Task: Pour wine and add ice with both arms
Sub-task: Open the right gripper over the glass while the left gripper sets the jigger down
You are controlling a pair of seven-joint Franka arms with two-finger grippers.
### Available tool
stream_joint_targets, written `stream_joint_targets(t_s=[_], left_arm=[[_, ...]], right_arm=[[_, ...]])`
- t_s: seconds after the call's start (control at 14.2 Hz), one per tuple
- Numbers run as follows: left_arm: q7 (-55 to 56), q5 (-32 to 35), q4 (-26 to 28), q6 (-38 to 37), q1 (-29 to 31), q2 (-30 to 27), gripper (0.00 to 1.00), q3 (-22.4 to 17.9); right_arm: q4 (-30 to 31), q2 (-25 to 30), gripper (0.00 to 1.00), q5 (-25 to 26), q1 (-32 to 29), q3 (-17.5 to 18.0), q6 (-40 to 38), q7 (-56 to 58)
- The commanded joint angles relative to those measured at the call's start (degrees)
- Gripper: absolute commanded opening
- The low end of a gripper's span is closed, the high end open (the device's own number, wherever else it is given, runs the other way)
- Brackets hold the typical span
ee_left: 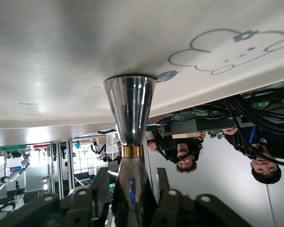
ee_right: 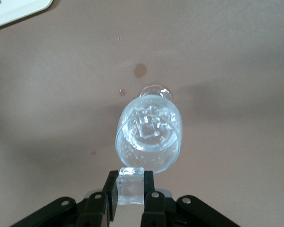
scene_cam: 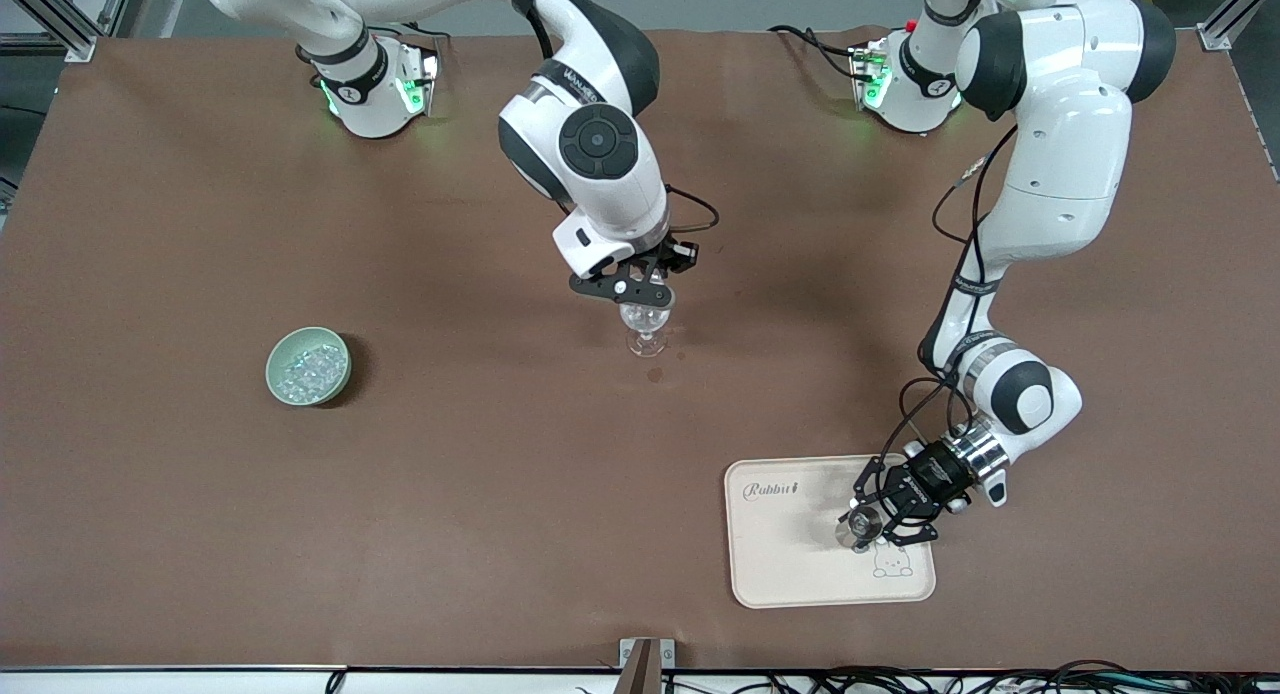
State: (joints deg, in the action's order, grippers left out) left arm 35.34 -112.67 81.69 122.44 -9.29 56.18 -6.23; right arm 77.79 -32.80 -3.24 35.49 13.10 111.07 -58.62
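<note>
My right gripper (scene_cam: 640, 292) is shut on a clear ice cube (ee_right: 131, 185) and holds it just above the rim of the stemmed glass (scene_cam: 646, 332) at the table's middle. The glass (ee_right: 149, 137) holds clear liquid and ice. More ice (scene_cam: 310, 367) lies in a pale green bowl (scene_cam: 275, 379) toward the right arm's end. My left gripper (scene_cam: 880, 526) is low over the cream tray (scene_cam: 790, 564). Its fingers stand on either side of a shiny metal cup (ee_left: 130, 109) that stands upright on the tray, with slim gaps showing.
Small wet spots (ee_right: 140, 70) mark the brown table beside the glass foot, on the side nearer the front camera. The tray (ee_left: 132, 38) carries a printed cartoon and the word Rabbit. Cables run along the table's front edge.
</note>
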Motion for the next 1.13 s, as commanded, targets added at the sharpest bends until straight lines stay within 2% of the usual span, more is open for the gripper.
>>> stream_joint_targets(t_s=[0.0, 0.21, 0.42, 0.64, 0.78, 0.92, 1.06], left_arm=[[-0.54, -1.06, 0.57, -0.18, 0.5, -0.2, 1.0, 0.26], [0.25, 0.68, 2.58, -1.05, 1.64, -1.42, 1.0, -0.01], [0.78, 10.77, 4.35, -6.13, 4.45, -3.97, 1.0, -0.53], [1.31, 20.96, 1.29, -15.26, 4.72, -5.21, 1.0, -7.28], [1.13, 27.2, -2.13, -20.11, 4.46, -5.3, 1.0, -10.8], [0.87, 34.76, -6.35, -23.28, 4.11, -5.38, 1.0, -14.76], [0.61, 36.82, -7.43, -23.82, 4.11, -7.31, 1.0, -16.35]], right_arm=[[-1.06, -1.12, 0.03, 1.91, -0.43, 0.43, 0.03, -1.33], [-0.97, -1.21, 0.03, 2.01, -0.43, 0.43, 0.03, -1.33], [-0.97, -1.21, 0.04, 2.01, -0.69, 0.43, 0.03, -1.33], [-0.97, -1.21, 0.08, 2.27, -0.69, 0.43, -0.06, -1.33], [-0.97, -1.21, 0.16, 2.18, -0.69, 0.43, 0.03, -1.33], [-0.97, -1.21, 0.23, 2.18, -0.6, 0.43, -0.06, -1.33], [-0.97, -1.21, 0.32, 2.09, -0.43, 0.43, -0.06, -1.33]])
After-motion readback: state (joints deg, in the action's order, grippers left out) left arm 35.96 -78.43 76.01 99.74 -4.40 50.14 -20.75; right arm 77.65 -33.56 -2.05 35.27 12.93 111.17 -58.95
